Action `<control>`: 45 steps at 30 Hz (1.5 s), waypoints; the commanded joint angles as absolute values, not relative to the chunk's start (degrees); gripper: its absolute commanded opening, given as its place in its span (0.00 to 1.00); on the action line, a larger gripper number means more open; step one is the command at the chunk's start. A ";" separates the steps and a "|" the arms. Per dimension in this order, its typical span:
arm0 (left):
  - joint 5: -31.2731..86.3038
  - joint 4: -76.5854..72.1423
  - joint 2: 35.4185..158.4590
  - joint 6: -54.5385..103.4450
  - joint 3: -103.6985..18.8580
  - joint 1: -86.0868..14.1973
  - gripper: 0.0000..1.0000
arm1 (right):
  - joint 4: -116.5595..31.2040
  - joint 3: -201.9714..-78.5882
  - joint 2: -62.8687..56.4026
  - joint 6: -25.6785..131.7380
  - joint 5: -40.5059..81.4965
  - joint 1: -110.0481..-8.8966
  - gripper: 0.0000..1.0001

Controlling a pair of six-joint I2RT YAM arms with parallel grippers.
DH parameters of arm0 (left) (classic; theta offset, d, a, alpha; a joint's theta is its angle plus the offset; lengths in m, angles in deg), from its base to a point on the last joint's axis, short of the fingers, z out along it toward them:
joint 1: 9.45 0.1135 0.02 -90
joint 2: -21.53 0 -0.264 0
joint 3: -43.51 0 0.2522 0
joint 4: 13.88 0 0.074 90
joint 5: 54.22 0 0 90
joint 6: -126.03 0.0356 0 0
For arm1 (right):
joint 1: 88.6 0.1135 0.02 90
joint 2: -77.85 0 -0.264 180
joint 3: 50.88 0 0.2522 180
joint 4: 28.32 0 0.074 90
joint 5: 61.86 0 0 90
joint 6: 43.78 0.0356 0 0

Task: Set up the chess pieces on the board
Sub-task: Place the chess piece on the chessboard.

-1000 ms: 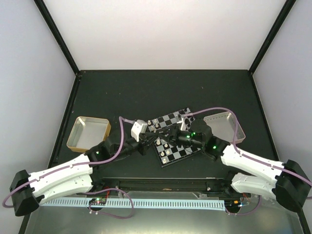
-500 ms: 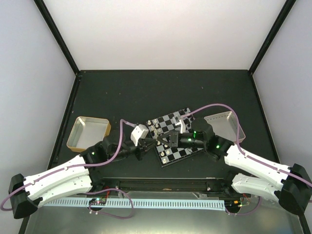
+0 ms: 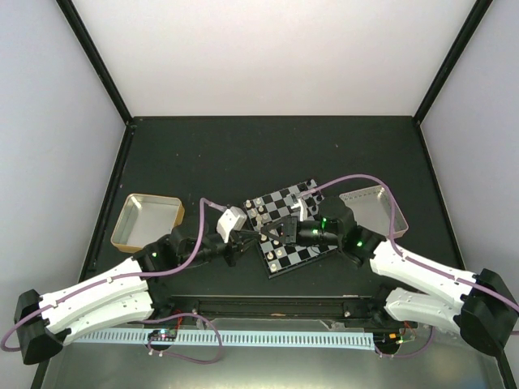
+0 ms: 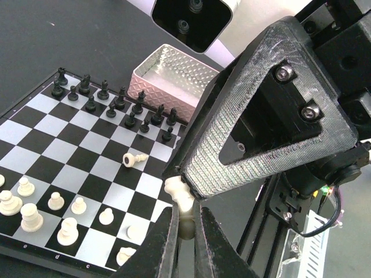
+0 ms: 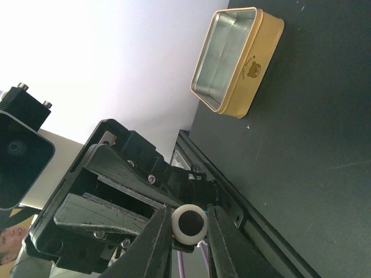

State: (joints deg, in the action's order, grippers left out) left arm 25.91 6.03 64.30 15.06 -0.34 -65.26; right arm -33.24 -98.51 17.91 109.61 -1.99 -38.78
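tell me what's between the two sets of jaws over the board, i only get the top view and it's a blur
observer: left wrist view: the left gripper has its jaws shut on a cream-white piece.
operator: does the right one have it too
observer: right wrist view: the right gripper has its jaws against both sides of that piece's round base.
operator: anything tipped over
observer: a toppled white piece lies near the middle of the board.

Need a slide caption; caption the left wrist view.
Left claw and right claw both grip one cream chess piece near the board.
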 commanded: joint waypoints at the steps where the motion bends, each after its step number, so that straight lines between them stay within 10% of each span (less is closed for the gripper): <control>1: 22.39 2.57 63.85 16.43 -3.67 -65.44 0.02 | -27.88 -97.53 18.45 110.73 -2.45 -38.17 0.19; 7: 22.26 2.59 63.80 16.44 -3.34 -65.43 0.02 | -28.59 -97.96 18.08 110.33 -1.61 -38.17 0.32; 17: 24.99 1.03 62.06 13.50 -2.22 -65.43 0.18 | -16.04 -91.28 18.40 121.17 0.19 -38.19 0.06; 31: 23.68 -15.45 62.92 5.47 3.04 -65.43 0.35 | 1.79 -86.49 20.33 136.34 1.64 -38.17 0.05; 45: 25.07 -15.40 61.10 8.06 3.16 -65.43 0.27 | 7.73 -86.42 18.48 139.91 1.96 -38.18 0.05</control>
State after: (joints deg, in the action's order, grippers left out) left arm 23.77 -13.07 61.65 6.54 3.66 -65.34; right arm 4.81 -85.77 19.19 139.36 1.90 -38.38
